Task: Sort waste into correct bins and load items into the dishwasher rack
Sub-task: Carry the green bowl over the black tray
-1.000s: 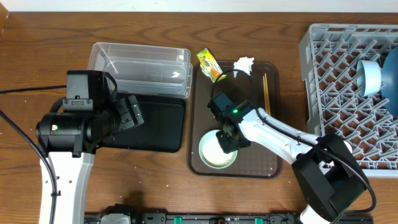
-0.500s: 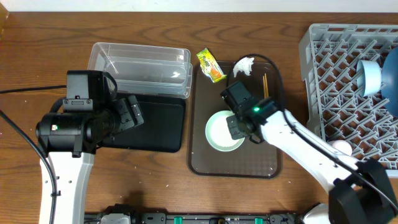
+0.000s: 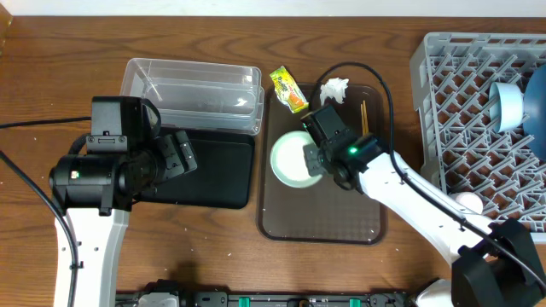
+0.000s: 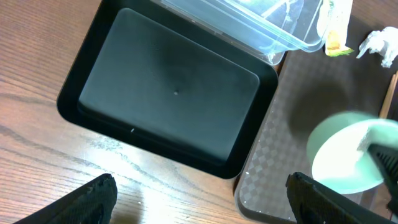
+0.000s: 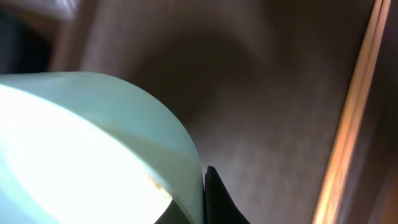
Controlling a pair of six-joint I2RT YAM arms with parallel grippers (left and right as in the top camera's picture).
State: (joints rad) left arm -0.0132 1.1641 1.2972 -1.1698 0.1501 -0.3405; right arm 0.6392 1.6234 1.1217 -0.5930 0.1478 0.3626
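- The grey dishwasher rack (image 3: 465, 128) fills the table's 3 o'clock side, running off the overhead view.
- The brown serving tray (image 3: 341, 223) lies at the centre, between the rack and the two bins.
- The black tray (image 3: 217, 179) sits at the serving tray's 9 o'clock, just beside it. The clear tub (image 3: 192, 92) touches the black tray's 12 o'clock edge.
- The left gripper (image 4: 200, 186) hovers over the black tray with its fingers spread wide and nothing between them.
- The blue plate (image 3: 537, 128) stands on edge at the rack's 3 o'clock side, with the light-blue bowl (image 3: 509, 104) propped just beside it at 9 o'clock.
- The pale-green bowl (image 3: 290, 159) is over the serving tray's 10 o'clock part. The right gripper (image 3: 316, 160) is clamped on its rim at 3 o'clock, one finger (image 5: 214, 199) pressed against the outer wall.
- The chopsticks (image 3: 364, 124) lie on the serving tray at 1 o'clock.
- The yellow-green snack wrapper (image 3: 288, 90) lies at the tray's 11 o'clock corner, partly off it.
- The white tissue (image 3: 334, 89) sits at the tray's 12 o'clock rim.
- A small pale cup (image 3: 467, 203) rests in the rack at 7 o'clock.
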